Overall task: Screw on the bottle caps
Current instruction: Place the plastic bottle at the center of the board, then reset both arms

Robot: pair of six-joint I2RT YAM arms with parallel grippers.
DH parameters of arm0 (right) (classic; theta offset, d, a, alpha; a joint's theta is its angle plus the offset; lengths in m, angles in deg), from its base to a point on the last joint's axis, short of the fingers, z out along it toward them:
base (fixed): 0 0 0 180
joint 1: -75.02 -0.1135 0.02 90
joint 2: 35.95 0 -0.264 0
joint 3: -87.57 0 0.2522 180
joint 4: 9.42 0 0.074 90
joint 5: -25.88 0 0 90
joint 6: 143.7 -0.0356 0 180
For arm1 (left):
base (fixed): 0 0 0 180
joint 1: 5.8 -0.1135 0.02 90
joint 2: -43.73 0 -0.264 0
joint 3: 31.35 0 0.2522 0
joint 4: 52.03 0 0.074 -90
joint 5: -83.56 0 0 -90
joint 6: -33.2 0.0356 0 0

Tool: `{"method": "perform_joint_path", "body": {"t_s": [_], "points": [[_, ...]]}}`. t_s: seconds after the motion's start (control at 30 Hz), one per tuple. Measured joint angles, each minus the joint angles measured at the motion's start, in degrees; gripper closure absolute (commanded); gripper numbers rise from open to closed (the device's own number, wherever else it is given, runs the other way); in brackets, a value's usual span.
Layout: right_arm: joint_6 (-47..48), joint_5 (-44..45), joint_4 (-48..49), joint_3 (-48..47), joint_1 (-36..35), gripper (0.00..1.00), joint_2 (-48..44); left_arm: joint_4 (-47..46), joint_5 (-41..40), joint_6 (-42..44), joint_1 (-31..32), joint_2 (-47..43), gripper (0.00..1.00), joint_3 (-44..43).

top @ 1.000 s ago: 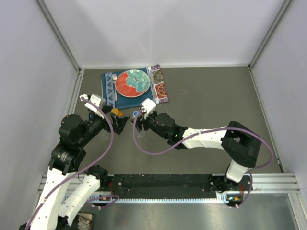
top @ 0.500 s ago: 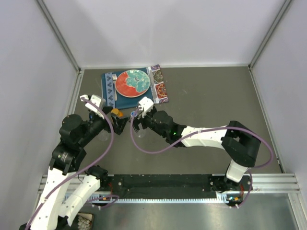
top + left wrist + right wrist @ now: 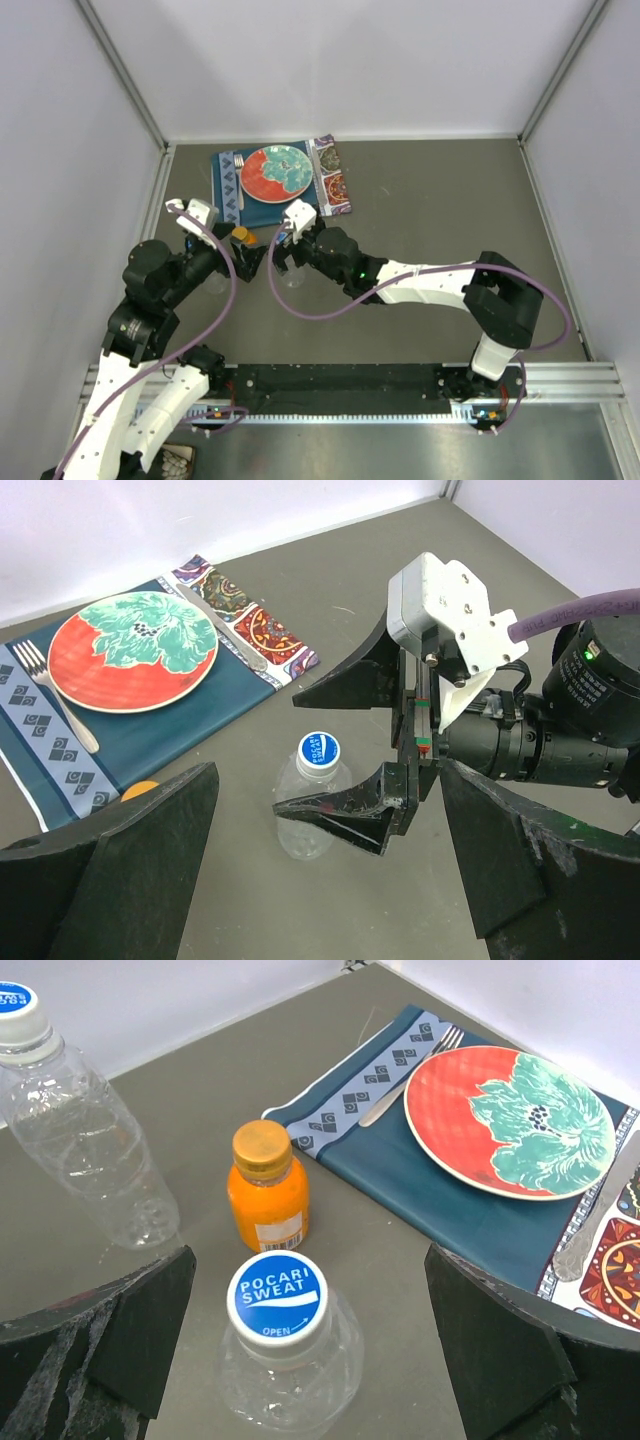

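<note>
A clear bottle stands upright between the wide-apart fingers of my right gripper, which is open and touches nothing. Its white cap with a blue label sits on the neck. Behind it stands the squat orange bottle with its amber cap on. A second clear bottle, capped in white, stands at the far left. In the left wrist view my left gripper is open and empty just short of the first bottle. From above, both grippers meet near the mat.
A red-and-teal plate lies on a blue placemat with a fork and a knife beside it. White walls with metal rails enclose the grey table.
My right gripper's jaws have spread from partly open to fully wide, and the wrist shifted slightly left. The left arm has not moved.
</note>
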Motion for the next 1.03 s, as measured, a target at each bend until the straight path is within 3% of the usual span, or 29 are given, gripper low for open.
{"method": "perform_joint_path", "body": {"t_s": [0.3,0.53,0.7,1.03], "points": [[0.50,-0.42,-3.56,-0.68,0.00,0.01,-0.85,0.00,-0.44,0.02,0.02,0.02,0.02,0.15],[-2.01,-0.98,-19.76,-8.46,1.46,0.01,-7.19,-0.33,-2.58,0.83,0.00,1.81,0.02,-2.64],[-5.95,6.45,-35.67,-19.45,1.73,0.01,-11.56,0.57,-6.86,2.60,0.04,5.79,0.02,-7.02],[-6.86,17.90,-49.59,-17.84,1.92,0.01,-28.57,4.66,-17.53,3.58,0.04,16.81,0.02,-17.84]]}}
